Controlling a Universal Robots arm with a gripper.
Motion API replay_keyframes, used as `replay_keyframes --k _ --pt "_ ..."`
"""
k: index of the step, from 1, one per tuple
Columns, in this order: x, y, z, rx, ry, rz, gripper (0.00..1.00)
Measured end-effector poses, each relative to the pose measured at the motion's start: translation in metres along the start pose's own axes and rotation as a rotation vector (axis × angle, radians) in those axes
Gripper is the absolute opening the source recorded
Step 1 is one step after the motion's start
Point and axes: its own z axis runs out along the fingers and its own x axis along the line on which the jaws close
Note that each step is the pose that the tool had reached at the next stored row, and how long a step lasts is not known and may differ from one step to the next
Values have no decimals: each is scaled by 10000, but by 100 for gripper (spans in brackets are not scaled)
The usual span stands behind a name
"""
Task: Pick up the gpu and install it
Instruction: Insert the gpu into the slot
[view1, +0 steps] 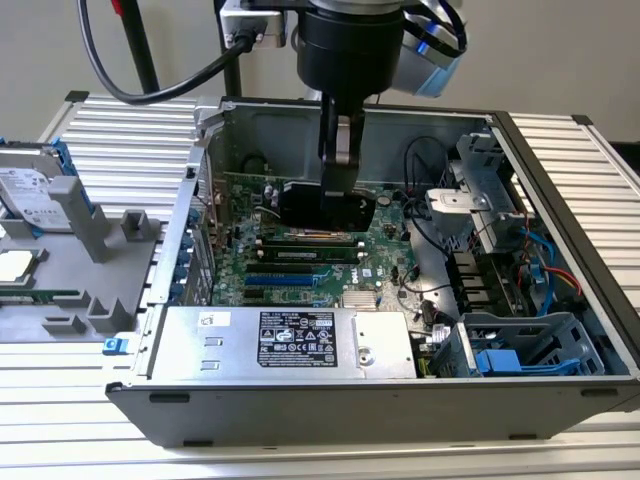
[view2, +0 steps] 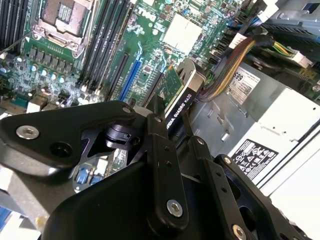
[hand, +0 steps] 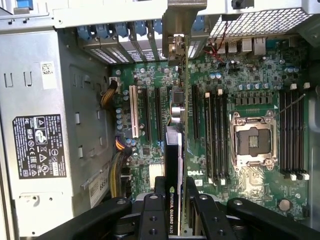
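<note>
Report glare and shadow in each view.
Exterior view: the tool and the black gpu it grips merge in the shade inside the case, while the power supply lid catches light. First wrist view: even light across the motherboard. Second wrist view: the pale heatsink looks washed out, and the tool sits dark in front.

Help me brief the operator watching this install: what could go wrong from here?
1. The gripper pinches the gpu by one edge only; pushing down could tilt it in the grip.
2. The gpu hangs edge-on over the motherboard; if off the slot line, its contacts may hit the board.
3. Its metal bracket might catch the rear slot covers.
</note>
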Motion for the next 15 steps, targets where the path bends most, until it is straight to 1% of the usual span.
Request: replay_keyframes --k 15 --pt "-2 1 50 3 34 -1 0"
